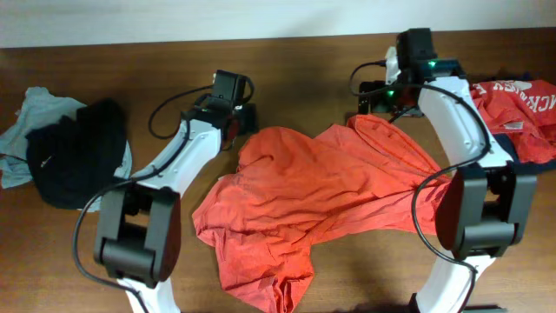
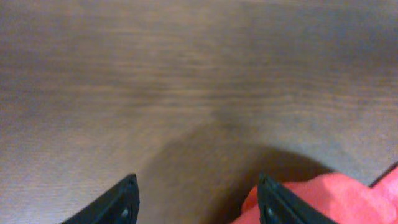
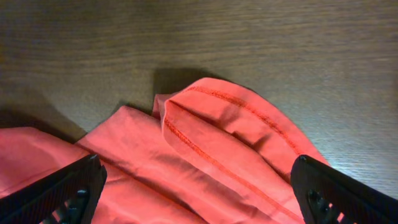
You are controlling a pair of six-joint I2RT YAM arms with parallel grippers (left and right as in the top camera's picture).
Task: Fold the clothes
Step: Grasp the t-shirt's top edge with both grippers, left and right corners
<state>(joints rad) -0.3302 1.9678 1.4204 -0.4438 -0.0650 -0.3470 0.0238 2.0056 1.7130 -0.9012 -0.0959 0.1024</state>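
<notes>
**A:** Fingers of the left gripper: how do they stand?
**B:** Spread apart, with only bare wood between them. An edge of the orange-red T-shirt lies just beside the finger on the right of that view.
**A:** And far left on the table?
**B:** A black garment heaped over a pale grey-blue garment.
**A:** The T-shirt itself?
**B:** Crumpled across the middle, between both arms.
**A:** The right gripper?
**B:** Its fingers are wide apart above a stitched sleeve hem, pinching nothing.
**A:** Far right?
**B:** A red garment with white lettering, near the table's end. A pale wall runs behind.
</notes>
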